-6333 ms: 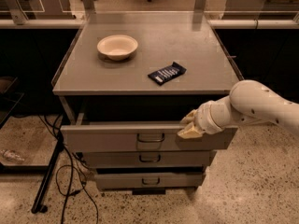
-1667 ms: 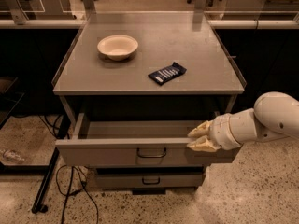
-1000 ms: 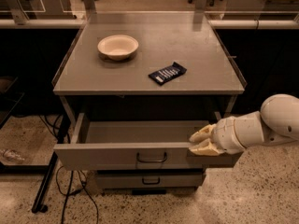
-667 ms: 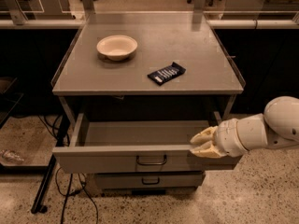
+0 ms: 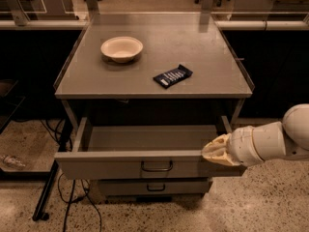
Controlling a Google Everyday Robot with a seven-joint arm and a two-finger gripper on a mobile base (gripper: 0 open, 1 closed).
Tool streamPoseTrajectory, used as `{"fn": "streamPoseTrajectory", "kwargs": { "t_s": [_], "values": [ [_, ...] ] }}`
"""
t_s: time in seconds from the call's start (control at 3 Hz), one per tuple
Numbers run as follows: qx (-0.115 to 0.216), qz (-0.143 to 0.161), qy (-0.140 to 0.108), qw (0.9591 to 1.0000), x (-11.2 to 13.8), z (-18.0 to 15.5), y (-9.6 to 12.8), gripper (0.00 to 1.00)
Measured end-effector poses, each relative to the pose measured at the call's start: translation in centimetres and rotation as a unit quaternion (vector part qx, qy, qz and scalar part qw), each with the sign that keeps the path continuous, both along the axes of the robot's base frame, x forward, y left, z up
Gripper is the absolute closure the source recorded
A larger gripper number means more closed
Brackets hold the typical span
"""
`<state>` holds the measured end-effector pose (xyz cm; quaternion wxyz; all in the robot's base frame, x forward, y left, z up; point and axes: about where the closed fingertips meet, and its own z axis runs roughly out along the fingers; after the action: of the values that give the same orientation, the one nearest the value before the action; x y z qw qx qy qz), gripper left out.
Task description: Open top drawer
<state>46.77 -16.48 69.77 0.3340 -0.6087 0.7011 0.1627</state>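
Two risks stand out from my station. First, the gripper [image 5: 216,151] sits against the right end of the upper front edge of the top drawer [image 5: 120,166], well off the centre loop handle [image 5: 157,166]. In my judgement, a further pull from that corner could rack the drawer in its runners and jam it. Second, the drawer stands drawn well out from under the worktop [image 5: 212,57], so over-travel might bring it hard against its stop and jolt whatever rests above. The gripper is slightly open, but I cannot tell whether it grips the edge or merely bears on it, so a slip off the edge is possible. Containers: the drawer's visible interior shows nothing inside, though its rear lies in shadow. A cream bowl [image 5: 121,48] at the worktop's rear left appears to hold nothing. A dark wrapped bar [image 5: 173,76] lies near the centre, apart from the bowl. One lower drawer [image 5: 154,187] sits shut.
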Motion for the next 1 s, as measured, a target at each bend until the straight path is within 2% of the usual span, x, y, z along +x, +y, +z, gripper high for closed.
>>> {"fn": "streamPoseTrajectory", "kwargs": {
  "t_s": [1.0],
  "values": [
    [0.0,0.0,0.0,1.0,0.0,0.0,0.01,0.14]
  ]
}}
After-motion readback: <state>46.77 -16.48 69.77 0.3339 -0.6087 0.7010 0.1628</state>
